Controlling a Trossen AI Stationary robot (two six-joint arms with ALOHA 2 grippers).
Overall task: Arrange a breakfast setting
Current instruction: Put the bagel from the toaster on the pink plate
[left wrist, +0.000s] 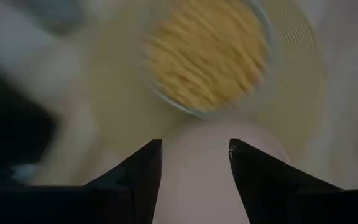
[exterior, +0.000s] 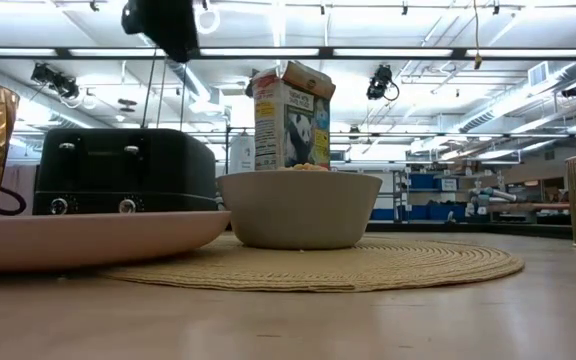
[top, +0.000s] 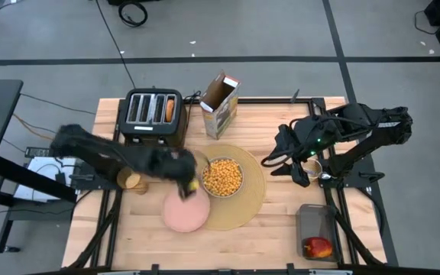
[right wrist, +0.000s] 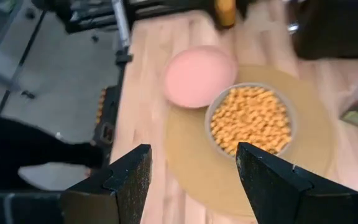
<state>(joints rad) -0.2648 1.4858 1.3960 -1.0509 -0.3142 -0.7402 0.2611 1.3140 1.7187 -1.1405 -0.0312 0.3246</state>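
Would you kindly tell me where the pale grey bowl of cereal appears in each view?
High view: pale grey bowl, centre, on the round tan placemat.
Low view: bowl, centre.
Left wrist view: blurred, beyond the pink plate.
Right wrist view, centre-right.
Shared landmark: the placemat.

Black toaster (top: pixel 152 116), open cereal box (top: pixel 221 105)

On your wooden bench (top: pixel 273 221) sit a black toaster (top: pixel 153 114), an open cereal carton (top: pixel 221 105), the tan placemat (top: pixel 247 200), the pink plate (top: pixel 186 213), an amber cup (top: pixel 130 181) and a clear tub (top: pixel 317 231).
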